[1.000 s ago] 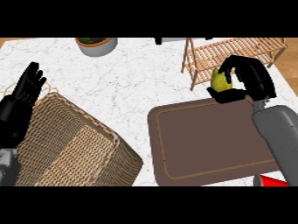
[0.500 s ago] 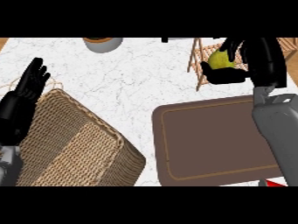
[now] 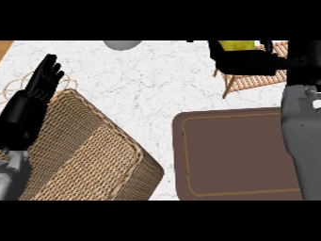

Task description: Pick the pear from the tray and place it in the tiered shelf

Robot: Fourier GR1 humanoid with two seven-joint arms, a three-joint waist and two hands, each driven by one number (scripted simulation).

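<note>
The yellow-green pear (image 3: 236,45) shows at the top right edge of the head view, with my right hand (image 3: 260,61) shut on it, black fingers curled round its underside. Hand and pear hang over the wooden tiered shelf (image 3: 254,81), whose slats show just below the fingers. The brown tray (image 3: 232,155) lies on the marble counter at lower right with nothing on it, partly covered by my right forearm. At the left edge my left hand (image 3: 34,101) rests open, fingers up.
A large woven basket (image 3: 86,155) fills the lower left, under and beside my left hand. A grey round pot (image 3: 123,44) peeks in at the top centre. White marble counter (image 3: 156,89) lies between basket, tray and shelf.
My right hand has carried the pear farther up and away from the tray, over the tiered shelf. The view has shifted, so the pot sits nearer the top edge. The left hand stays put.
</note>
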